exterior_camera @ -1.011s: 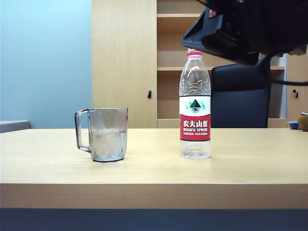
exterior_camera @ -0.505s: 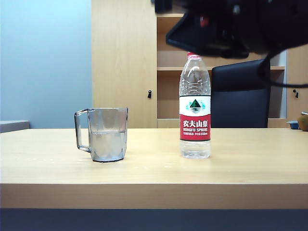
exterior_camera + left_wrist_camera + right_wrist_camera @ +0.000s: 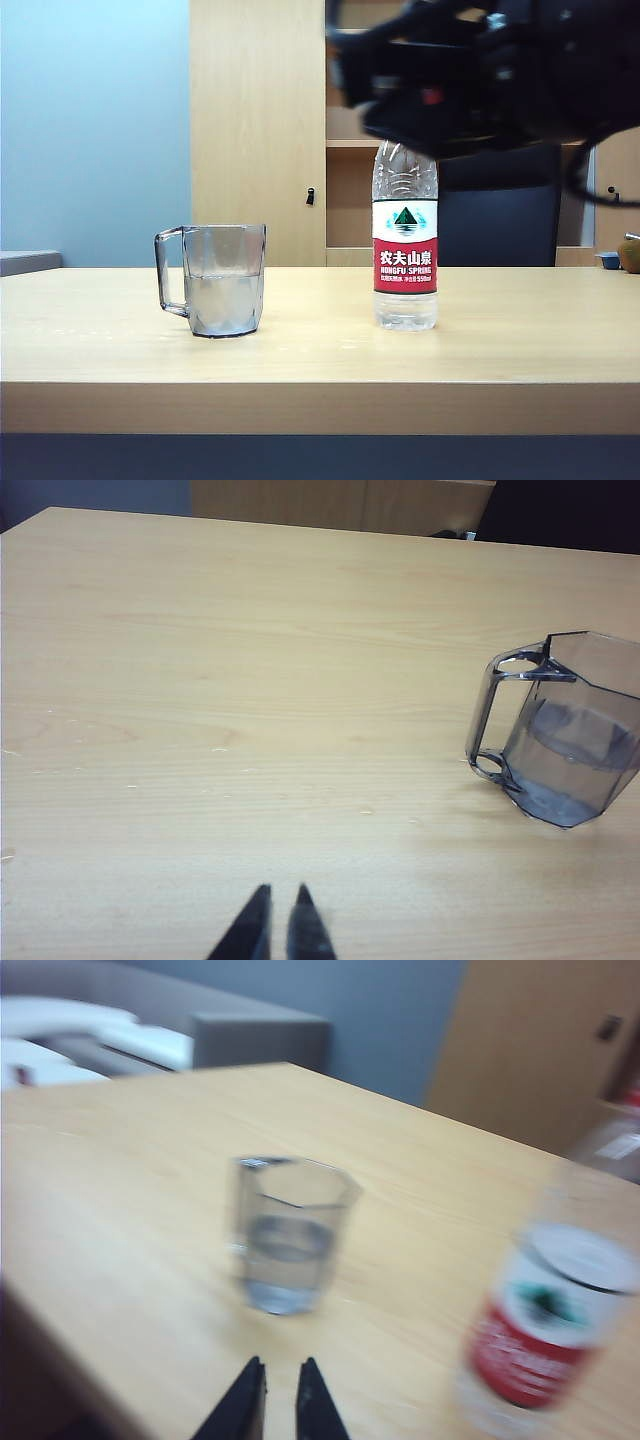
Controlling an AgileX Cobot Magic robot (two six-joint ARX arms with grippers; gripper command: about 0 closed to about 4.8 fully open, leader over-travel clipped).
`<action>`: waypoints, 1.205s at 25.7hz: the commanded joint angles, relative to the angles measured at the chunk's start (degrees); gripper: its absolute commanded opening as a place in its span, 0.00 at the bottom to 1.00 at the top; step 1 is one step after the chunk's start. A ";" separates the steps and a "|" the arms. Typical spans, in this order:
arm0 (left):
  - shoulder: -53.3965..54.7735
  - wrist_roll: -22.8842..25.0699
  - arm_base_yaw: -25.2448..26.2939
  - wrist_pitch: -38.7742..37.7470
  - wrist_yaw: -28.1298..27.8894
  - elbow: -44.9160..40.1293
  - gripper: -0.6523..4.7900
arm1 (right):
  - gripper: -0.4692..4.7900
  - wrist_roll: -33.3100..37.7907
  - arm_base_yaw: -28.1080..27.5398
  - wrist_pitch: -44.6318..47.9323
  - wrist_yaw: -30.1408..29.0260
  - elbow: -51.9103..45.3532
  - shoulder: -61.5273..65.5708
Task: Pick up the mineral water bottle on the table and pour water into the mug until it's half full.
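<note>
The tall clear plastic bottle [image 3: 405,255] w/ a red-and-white label is seen upright on the light wood table [image 3: 320,355], well apart from the clear grey mug [image 3: 220,278], which is about half filled w/ water [image 3: 225,300]. The right gripper [image 3: 272,1375], blurred, is held above the table near both, tips a small bit apart w/ nothing between. The left gripper [image 3: 279,905] is held low over bare table, tips nearly together.

An office room, big wood desk [image 3: 320,350] in front, dark chair [image 3: 500,215] behind, wood shelves [image 3: 350,145] at the top middle, blue wall [image 3: 95,130] on the left
</note>
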 commanded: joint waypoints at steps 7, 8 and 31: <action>0.07 0.20 0.00 0.50 -0.13 0.22 0.17 | 0.21 3.74 -37.18 -39.23 -33.77 0.09 -38.38; 0.07 0.20 0.00 0.50 -0.13 0.22 0.17 | 0.21 3.76 -40.39 -41.38 -33.90 0.09 -41.33; 0.07 0.20 0.00 0.44 0.04 0.24 0.17 | 0.21 11.19 -67.06 -68.46 -33.66 -11.41 -69.05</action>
